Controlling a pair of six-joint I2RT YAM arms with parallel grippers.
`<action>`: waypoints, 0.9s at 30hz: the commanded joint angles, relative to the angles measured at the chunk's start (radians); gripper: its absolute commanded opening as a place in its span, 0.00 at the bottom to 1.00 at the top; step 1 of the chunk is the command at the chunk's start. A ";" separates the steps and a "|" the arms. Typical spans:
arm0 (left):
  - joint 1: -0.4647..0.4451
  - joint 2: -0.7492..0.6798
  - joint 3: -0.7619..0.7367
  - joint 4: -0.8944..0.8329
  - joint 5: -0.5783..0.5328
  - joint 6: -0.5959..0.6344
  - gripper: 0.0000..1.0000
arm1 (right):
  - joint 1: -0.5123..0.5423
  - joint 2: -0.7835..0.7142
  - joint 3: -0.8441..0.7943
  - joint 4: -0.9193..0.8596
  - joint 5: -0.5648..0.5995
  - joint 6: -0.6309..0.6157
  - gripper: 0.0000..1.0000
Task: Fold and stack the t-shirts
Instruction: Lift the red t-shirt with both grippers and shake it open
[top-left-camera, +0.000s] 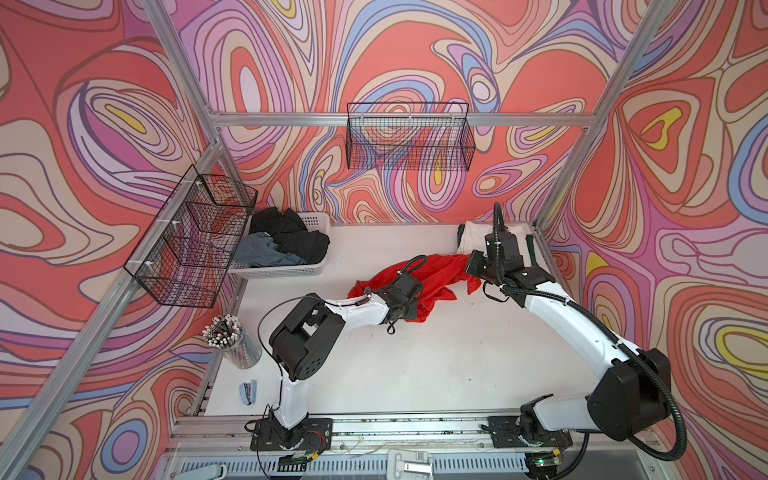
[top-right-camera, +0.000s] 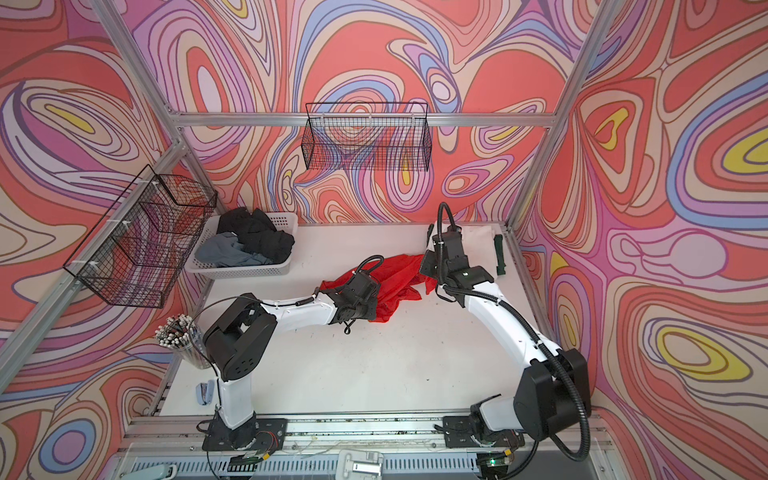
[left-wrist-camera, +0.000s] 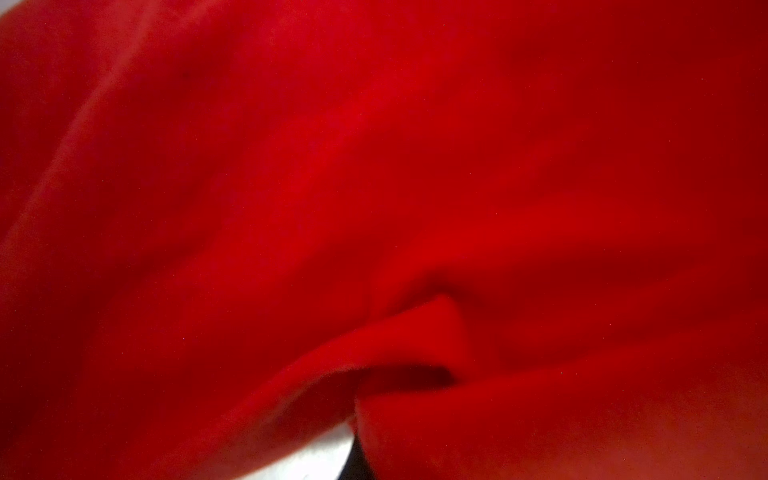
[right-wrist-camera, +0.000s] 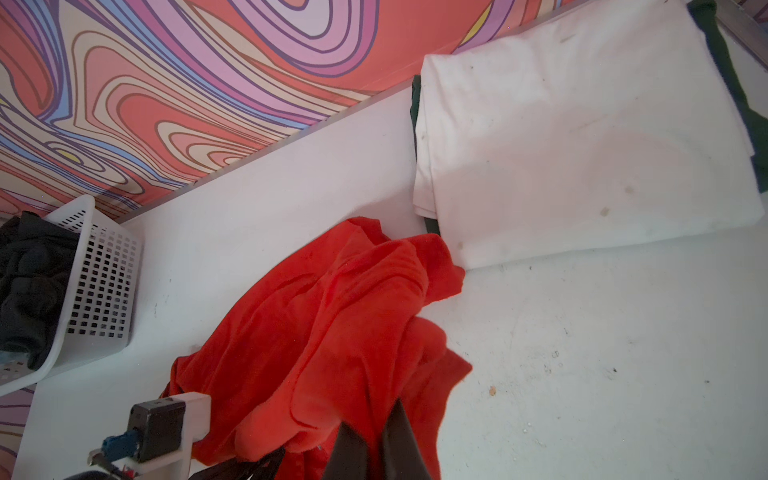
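A bright red t-shirt (top-left-camera: 436, 274) hangs crumpled between my two grippers over the middle of the table. My left gripper (top-left-camera: 413, 309) is buried in its nearer end. In the left wrist view red cloth (left-wrist-camera: 374, 187) fills the picture and bunches where the jaws meet, hiding them. My right gripper (right-wrist-camera: 374, 449) is shut on the far right end, with cloth pinched between its dark fingers (right-wrist-camera: 345, 453). A folded white t-shirt (right-wrist-camera: 582, 145) lies on a dark green one (right-wrist-camera: 731, 75) at the back right. Black t-shirts (top-left-camera: 291, 237) and a grey one (top-left-camera: 262, 251) fill the basket.
The white perforated basket (top-left-camera: 286, 272) stands at the back left of the table (top-left-camera: 415, 374). Black wire baskets hang on the left wall (top-left-camera: 187, 241) and back wall (top-left-camera: 409, 137). A cup of pens (top-left-camera: 232, 340) and a stapler (top-left-camera: 248, 392) sit at the front left.
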 joint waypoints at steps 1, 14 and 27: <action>0.021 -0.092 -0.008 -0.060 -0.071 0.014 0.00 | -0.009 -0.037 -0.006 0.019 -0.003 0.013 0.00; 0.091 -0.325 -0.035 -0.119 -0.206 0.110 0.00 | -0.009 0.037 0.007 0.094 -0.104 0.024 0.00; 0.183 -0.243 0.280 -0.167 -0.236 0.309 0.00 | -0.014 0.314 0.340 0.114 -0.052 -0.080 0.00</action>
